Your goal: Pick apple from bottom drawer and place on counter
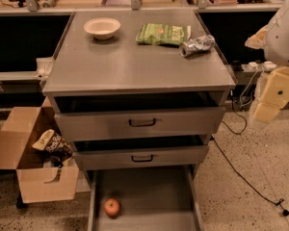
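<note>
The apple [111, 207], small and red-orange, lies on the floor of the open bottom drawer [154, 196], near its left wall and front. The counter [135, 61] is the grey metal top of the cabinet above. My arm comes in at the right edge, and the gripper [272, 97], a cream-coloured piece, hangs to the right of the cabinet at about the height of the top drawer. It is well above and to the right of the apple and touches nothing.
On the counter stand a cream bowl [102, 28], a green chip bag [163, 34] and a crushed silver can [196, 45]. Two upper drawers [142, 123] with black handles are slightly open. A cardboard box [36, 162] with snack bags stands left of the cabinet. Cables [241, 172] run over the floor at the right.
</note>
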`<state>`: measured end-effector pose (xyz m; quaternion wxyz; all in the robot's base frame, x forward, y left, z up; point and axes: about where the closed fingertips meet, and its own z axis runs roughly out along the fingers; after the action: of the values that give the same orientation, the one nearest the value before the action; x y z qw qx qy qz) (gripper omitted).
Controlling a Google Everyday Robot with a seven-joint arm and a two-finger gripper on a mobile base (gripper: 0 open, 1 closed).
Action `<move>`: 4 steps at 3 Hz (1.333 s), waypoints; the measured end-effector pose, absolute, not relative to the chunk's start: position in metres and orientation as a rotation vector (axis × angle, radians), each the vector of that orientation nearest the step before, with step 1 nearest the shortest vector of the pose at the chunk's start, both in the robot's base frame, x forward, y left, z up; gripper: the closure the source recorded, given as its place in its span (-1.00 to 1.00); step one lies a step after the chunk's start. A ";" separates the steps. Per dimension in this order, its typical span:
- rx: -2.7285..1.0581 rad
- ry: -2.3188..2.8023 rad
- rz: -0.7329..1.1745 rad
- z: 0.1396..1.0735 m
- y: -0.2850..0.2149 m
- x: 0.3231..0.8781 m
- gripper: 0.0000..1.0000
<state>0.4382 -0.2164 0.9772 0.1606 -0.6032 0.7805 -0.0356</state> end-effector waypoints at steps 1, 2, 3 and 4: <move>-1.723 2.229 -0.102 0.977 -0.216 0.438 -1.00; -1.736 2.223 -0.072 0.956 -0.218 0.442 -1.00; -1.764 2.202 0.009 0.901 -0.218 0.445 -1.00; -1.782 2.188 0.109 0.830 -0.208 0.445 -1.00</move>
<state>0.4449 -0.2082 0.8295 0.1583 -0.6230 0.7651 0.0380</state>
